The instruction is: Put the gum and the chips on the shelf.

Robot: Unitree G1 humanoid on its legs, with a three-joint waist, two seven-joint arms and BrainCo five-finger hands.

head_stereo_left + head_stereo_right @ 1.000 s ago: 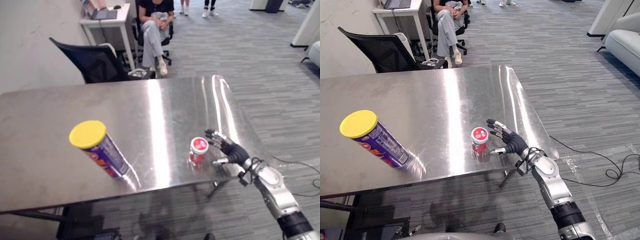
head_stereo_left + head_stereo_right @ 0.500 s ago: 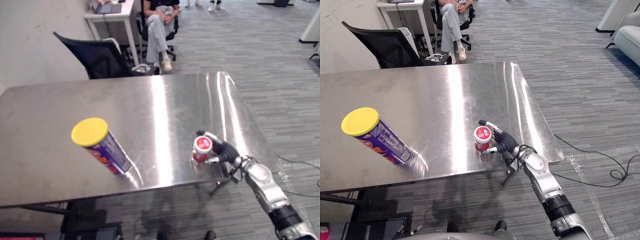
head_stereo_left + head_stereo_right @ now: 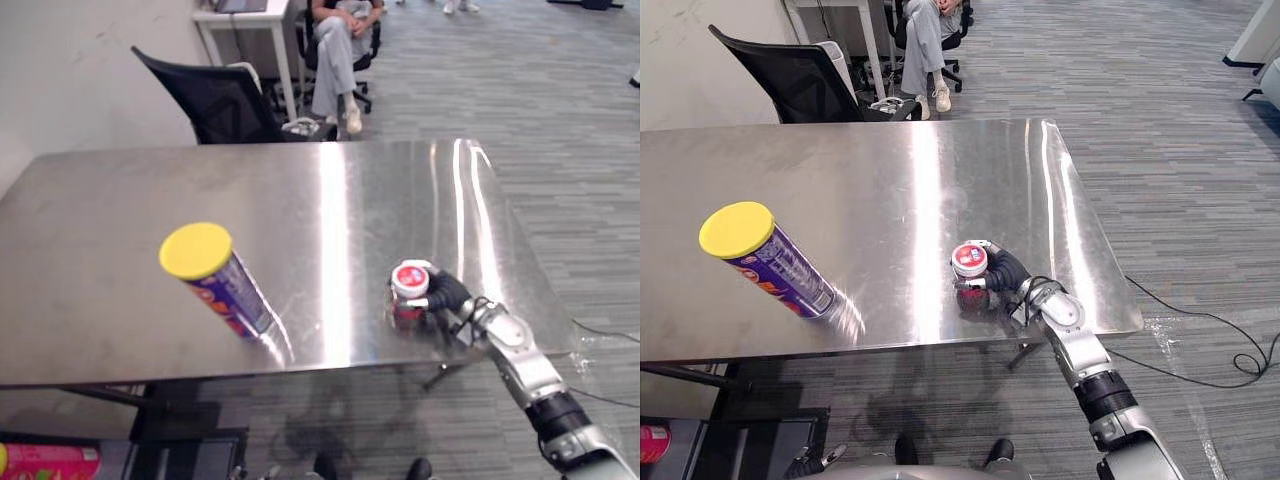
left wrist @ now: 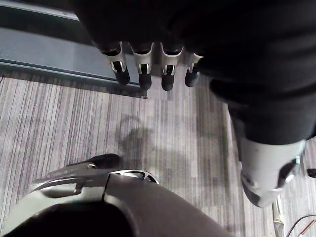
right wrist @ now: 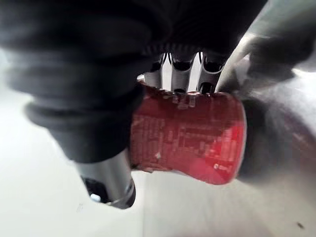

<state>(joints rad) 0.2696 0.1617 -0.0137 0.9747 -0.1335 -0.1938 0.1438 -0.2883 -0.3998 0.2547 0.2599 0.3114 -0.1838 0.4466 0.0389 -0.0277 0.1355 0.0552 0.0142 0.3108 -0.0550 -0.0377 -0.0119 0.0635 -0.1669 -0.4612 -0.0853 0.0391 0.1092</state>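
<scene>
The right hand (image 3: 1006, 272) was curled round the small red, white-lidded gum tub (image 3: 969, 261) near the front edge of the steel desk (image 3: 840, 170), where a loose grip could drop it floorward.

Plenty of open steel on the bench (image 3: 330, 190): the whole middle and far half lies bare. The chips (image 3: 222, 283) stand near the front edge on the left, the one thing in the way there. At front right, the right robot hand (image 3: 447, 294) is wrapped round the gum (image 3: 409, 292), well apart from the chips. A chair (image 3: 205, 100) crowds the far edge, and there's open floor (image 3: 570, 130) off to the right.
</scene>
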